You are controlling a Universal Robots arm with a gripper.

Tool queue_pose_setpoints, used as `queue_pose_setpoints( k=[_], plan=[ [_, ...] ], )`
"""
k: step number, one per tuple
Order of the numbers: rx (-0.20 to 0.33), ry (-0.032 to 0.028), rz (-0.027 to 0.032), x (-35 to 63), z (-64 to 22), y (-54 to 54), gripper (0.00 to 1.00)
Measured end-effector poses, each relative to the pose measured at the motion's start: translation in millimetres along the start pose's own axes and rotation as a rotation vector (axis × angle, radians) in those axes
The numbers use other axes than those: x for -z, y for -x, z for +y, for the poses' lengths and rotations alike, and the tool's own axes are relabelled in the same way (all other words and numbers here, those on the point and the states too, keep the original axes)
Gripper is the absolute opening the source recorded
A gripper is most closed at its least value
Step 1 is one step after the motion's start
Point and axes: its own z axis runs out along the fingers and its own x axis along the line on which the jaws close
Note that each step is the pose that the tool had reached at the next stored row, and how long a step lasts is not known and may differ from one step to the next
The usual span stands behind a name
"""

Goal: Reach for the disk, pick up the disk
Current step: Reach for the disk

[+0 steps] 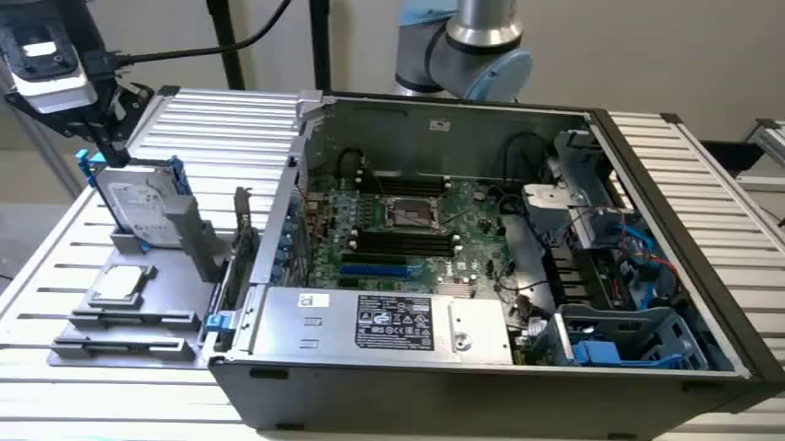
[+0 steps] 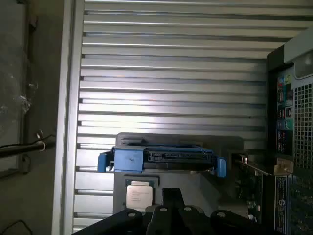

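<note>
Tool (image 1: 108,152) at top edge of disk (image 1: 139,204), upright in grey holder (image 1: 190,241).

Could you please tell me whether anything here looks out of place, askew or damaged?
Nothing stands out as spilled or damaged. The disk stands on edge in the grey holder, which seems to be how the holder is meant to keep it. The chip lies flat on the same holder, and the gripper hangs at the disk's top edge.

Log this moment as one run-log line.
phase: reach | gripper: at top edge of flat silver-grey metal disk with blue plastic rails | disk: upright in grey holder on slatted metal table
</note>
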Motion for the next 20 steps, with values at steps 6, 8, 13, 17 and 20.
queue_pose_setpoints(
  k=[6, 8, 13, 17, 20],
  plan=[
    [0.000, 0.0000, 0.0000, 0.0, 0.0, 0.0, 0.11],
    [0.000, 0.0000, 0.0000, 0.0, 0.0, 0.0, 0.11],
    [0.000, 0.0000, 0.0000, 0.0, 0.0, 0.0, 0.11],
    [0.000, -0.0002, 0.0000, 0.1, 2.3, -6.2, 0.11],
    [0.000, -0.0001, -0.0003, -0.2, 8.0, -17.0, 0.11]
  ],
)
